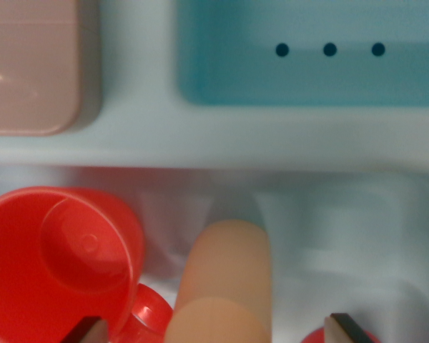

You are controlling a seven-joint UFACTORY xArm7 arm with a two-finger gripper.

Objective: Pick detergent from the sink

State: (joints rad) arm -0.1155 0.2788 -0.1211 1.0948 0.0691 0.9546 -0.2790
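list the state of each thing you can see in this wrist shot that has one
red cup: standing upright in the sink, mouth facing the camera, empty
detergent bottle: standing upright in the sink beside the cup, not gripped
end effector: open, fingertips either side of the bottle's near end
blue tray: empty, three holes in its wall
pink block: resting on the ledge above the sink

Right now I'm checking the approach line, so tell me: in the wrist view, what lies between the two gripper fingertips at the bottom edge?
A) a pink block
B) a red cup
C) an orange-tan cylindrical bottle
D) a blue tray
C: the orange-tan bottle runs up between the fingertips, while the red cup sits at the wrist view's left.
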